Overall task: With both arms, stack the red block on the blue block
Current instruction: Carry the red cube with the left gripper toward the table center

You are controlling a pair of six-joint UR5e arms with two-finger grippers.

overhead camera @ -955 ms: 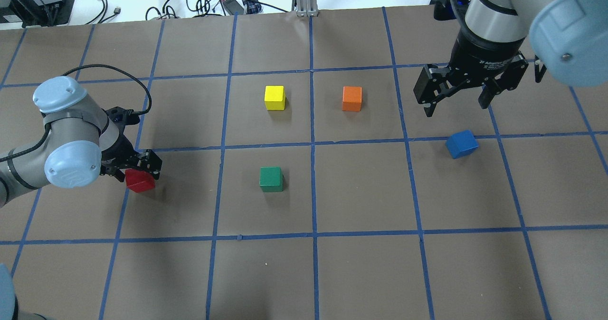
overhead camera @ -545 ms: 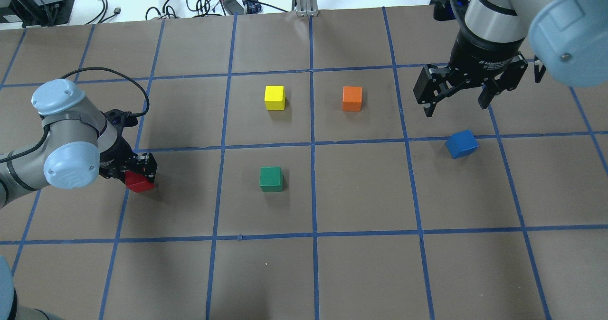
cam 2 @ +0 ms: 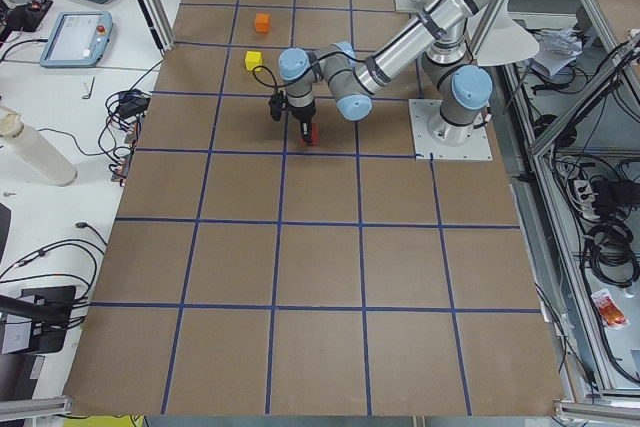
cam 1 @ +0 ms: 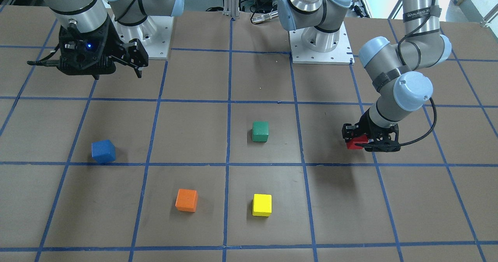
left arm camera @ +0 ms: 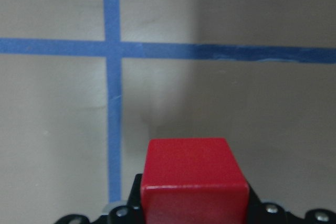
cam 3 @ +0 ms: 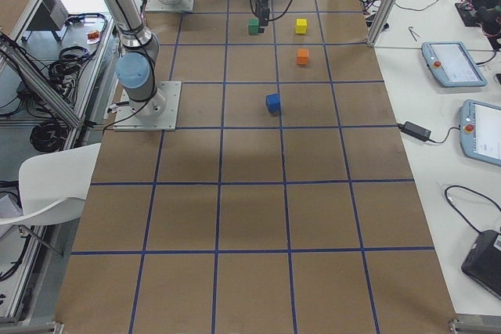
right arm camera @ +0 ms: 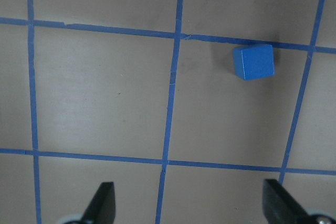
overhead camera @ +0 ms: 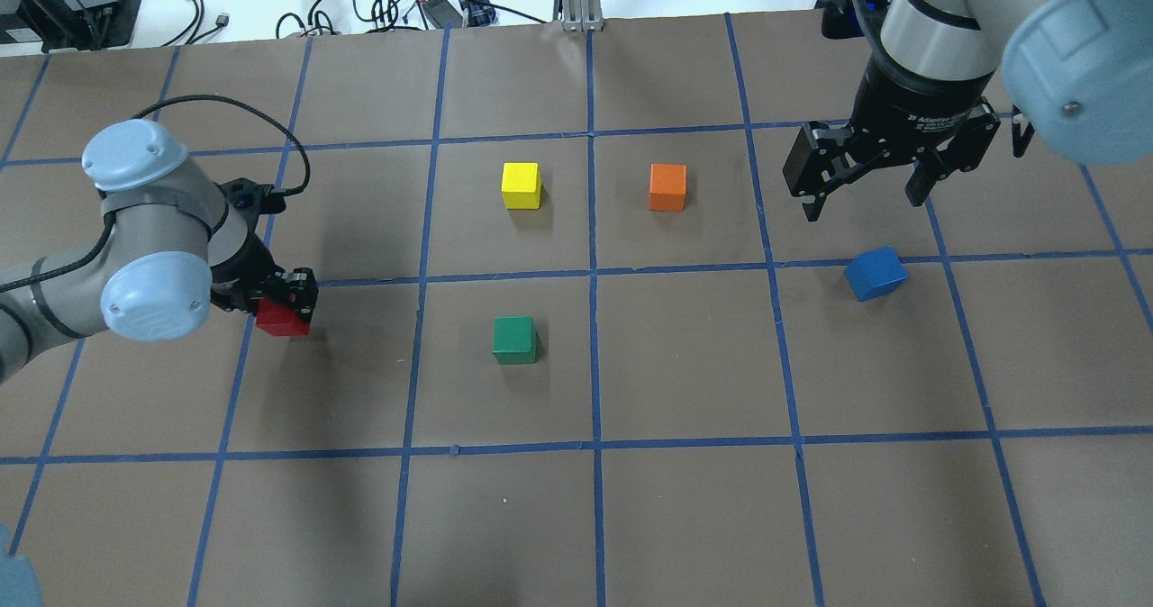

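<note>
Left end effector (overhead camera: 286, 296) pinches red block (overhead camera: 282, 320) on the left side of the bench (overhead camera: 685, 517). Blue block (overhead camera: 876, 273) lies well apart to the robot's right, near the spread, empty right end effector (overhead camera: 863, 208).

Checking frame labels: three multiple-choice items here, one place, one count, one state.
1. The left tool is: A. open B. shut on the red block C. out of view
2. The blue block lies: A. on the red block B. in the left tool C. on the table near the right tool
3. Blocks in all: A. five B. four C. six
Key: 1 B, the wrist view shows it clamped; 2 C, it sits untouched by the open right tool; 3 A, add green, yellow, orange.
</note>
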